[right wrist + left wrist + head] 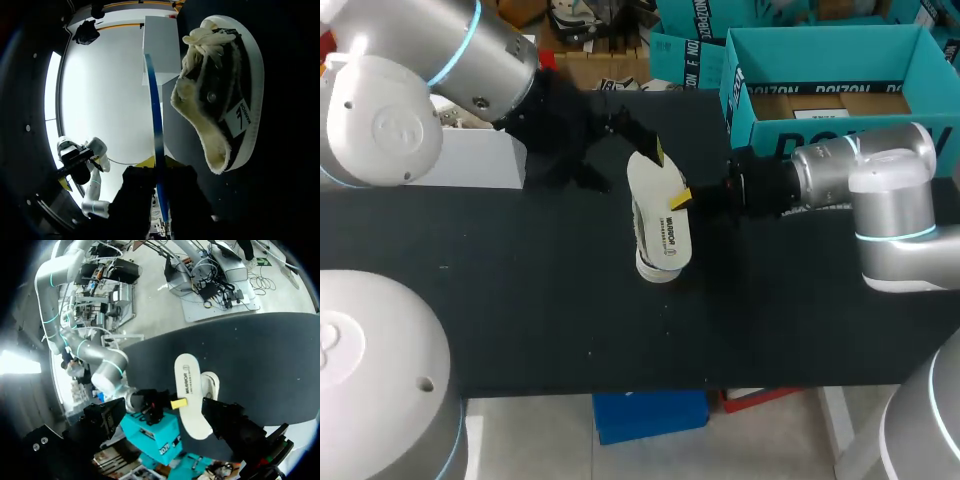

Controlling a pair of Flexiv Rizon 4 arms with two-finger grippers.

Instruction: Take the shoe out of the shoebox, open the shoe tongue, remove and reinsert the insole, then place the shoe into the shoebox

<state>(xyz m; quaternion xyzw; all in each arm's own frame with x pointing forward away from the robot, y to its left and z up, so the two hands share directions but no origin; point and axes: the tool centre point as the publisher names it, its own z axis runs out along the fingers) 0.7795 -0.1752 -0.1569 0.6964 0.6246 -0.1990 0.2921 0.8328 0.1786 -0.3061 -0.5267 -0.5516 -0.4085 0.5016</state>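
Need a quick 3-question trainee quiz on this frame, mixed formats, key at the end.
1. True or false: the shoe lies inside the shoebox.
2. What does the right hand grip? A) the shoe B) the insole C) the shoebox
3. Fill in: the shoebox stands on the robot's ___ side of the table.
Key: 1 false; 2 B; 3 right.
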